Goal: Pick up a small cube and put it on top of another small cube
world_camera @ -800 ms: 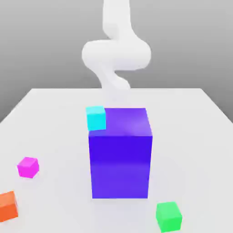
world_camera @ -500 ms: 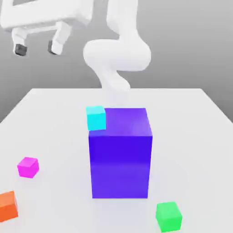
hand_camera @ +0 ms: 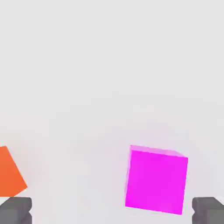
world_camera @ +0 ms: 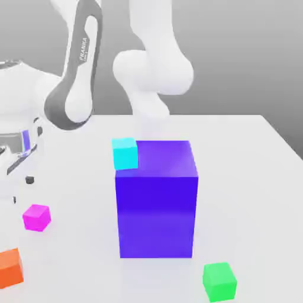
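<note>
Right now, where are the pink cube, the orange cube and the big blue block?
pink cube (hand_camera: 155, 180), hand view, front face.
orange cube (world_camera: 10, 269), exterior view, front face.
blue block (world_camera: 156, 216), exterior view, front face.

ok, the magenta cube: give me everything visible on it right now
The magenta cube is small, plain-faced and a bright, even pink, with a matte, plastic-like look and no markings. It sits flat on the white table at the exterior view's left, apart from the orange cube nearer the camera and from the big blue-violet block. Nothing touches it but the table. In the hand view it lies between the open end effector's dark fingertips, slightly turned relative to them, not yet gripped.
</note>
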Tool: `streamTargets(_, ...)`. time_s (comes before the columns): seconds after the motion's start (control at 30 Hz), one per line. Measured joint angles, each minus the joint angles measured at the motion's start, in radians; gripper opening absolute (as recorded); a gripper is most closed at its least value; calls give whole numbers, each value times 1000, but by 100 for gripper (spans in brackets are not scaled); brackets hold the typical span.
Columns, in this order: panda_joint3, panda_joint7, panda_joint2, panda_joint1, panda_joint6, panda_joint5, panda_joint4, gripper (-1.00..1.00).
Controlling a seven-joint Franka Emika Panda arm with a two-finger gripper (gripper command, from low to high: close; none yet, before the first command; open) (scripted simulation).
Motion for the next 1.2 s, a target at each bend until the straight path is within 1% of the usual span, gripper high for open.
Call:
streamTargets(0.07,25,-25,73,-17,55,46,9,0)
streamTargets(0.17,79,-52,181,-64,142,83,29,0)
streamTargets(0.2,87,-59,202,-70,158,92,33,-100)
streamTargets(0.43,90,-57,199,-73,158,89,33,-100)
streamTargets(0.53,56,-28,111,-48,88,53,15,-100)
streamTargets(0.63,28,16,4,-34,4,-7,-6,-100)
streamTargets(0.67,35,9,-18,-31,-14,-2,9,-100)
streamTargets(0.77,110,-30,-33,48,-61,-10,59,-100)
streamTargets(1.0,320,-123,-14,287,-160,-73,165,-100)
streamTargets(1.2,483,-192,-4,455,-229,-118,236,-100)
